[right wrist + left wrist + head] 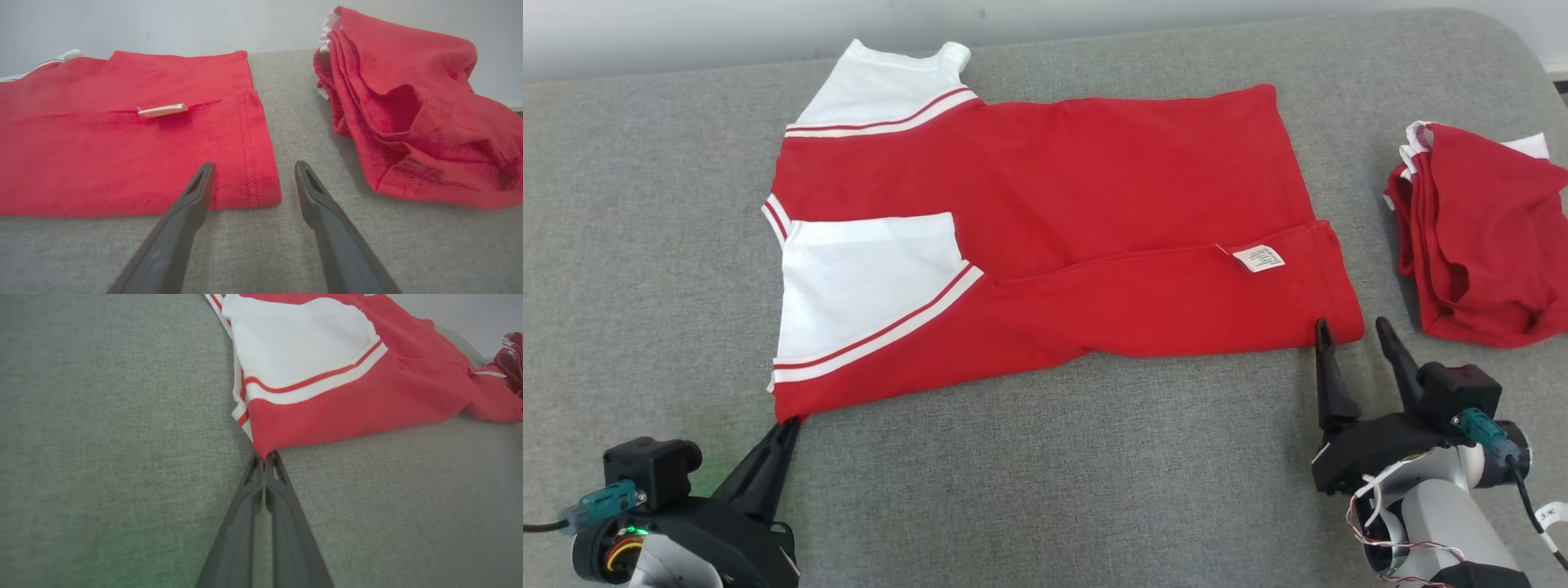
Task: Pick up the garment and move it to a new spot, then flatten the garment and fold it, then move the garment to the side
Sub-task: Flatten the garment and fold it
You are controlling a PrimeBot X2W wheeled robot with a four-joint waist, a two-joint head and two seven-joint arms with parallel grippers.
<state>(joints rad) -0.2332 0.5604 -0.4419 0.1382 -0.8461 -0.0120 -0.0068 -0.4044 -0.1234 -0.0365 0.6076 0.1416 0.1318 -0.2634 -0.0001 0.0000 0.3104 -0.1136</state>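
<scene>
Shirt (1045, 229): flat, just left of pile (1478, 237), long axis pointing at it.
Your left gripper (791, 423): pinching near corner far from pile.
Your right gripper (1352, 323): spread, astride near corner closest to pile.

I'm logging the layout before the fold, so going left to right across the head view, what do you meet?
Left gripper, dark fingers shut → flat red fabric shirt with white striped sleeves, its near corner in those fingers → right gripper, fingers open → crumpled red fabric garment.
</scene>
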